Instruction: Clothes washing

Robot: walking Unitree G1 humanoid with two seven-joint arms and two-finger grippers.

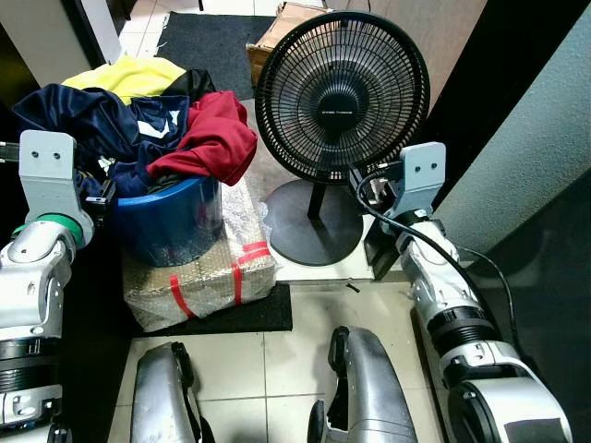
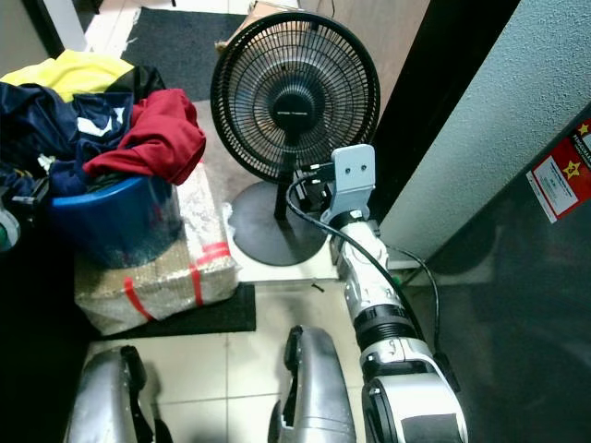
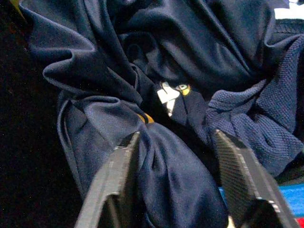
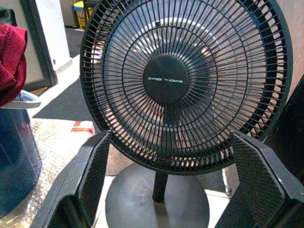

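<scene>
A blue bucket (image 1: 166, 226) heaped with clothes sits on a wrapped box (image 1: 199, 277) bound with red tape, at the robot's left front. The box rests on a dark mat (image 1: 249, 314) on the tiled floor (image 1: 277, 360). In the heap a navy garment (image 1: 92, 120) spreads over the near and left side, a red one (image 1: 212, 138) hangs over the bucket's right rim, and a yellow one (image 1: 134, 74) lies at the back.

The left end effector (image 3: 175, 180) is at the bucket's left side — its fingers (image 3: 111, 175) stand apart, one on each side of a fold of the navy garment, which bulges between them. They are not closed on it. A small white and yellow label (image 3: 171, 92) shows among the folds beyond the fingertips, and a strip of the bucket's blue rim is visible under the cloth.

The right end effector (image 4: 173, 175) is raised in front of a black fan (image 1: 342, 92) that stands on a round base (image 1: 309, 221) just right of the box. Its fingers (image 4: 92, 166) are spread wide and hold nothing — the fan's grille shows between them. A black cable (image 1: 434, 245) runs along the right arm. A cardboard box (image 1: 286, 28) sits behind the fan, beside another dark mat (image 1: 208, 41).
</scene>
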